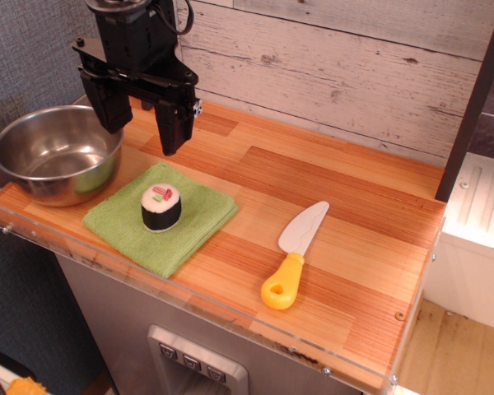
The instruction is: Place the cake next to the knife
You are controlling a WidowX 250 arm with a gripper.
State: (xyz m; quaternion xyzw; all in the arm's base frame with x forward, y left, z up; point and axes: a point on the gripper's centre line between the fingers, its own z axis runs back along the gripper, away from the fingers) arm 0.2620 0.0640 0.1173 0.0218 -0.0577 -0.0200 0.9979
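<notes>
The cake (161, 206) is a small black-sided roll with a white top marked red and green. It stands upright on a green cloth (161, 216) at the left front of the wooden counter. The knife (295, 254) lies to its right on the bare wood, whitish blade pointing away, yellow ringed handle toward the front edge. My gripper (142, 132) hangs above and behind the cake, near the cloth's far edge. Its two black fingers are spread apart and hold nothing.
A steel bowl (58, 153) stands at the far left, beside the cloth. A plank wall runs behind the counter. A dark post (474, 99) rises at the right rear, with a white unit beyond the counter's right edge. A clear strip lines the front edge.
</notes>
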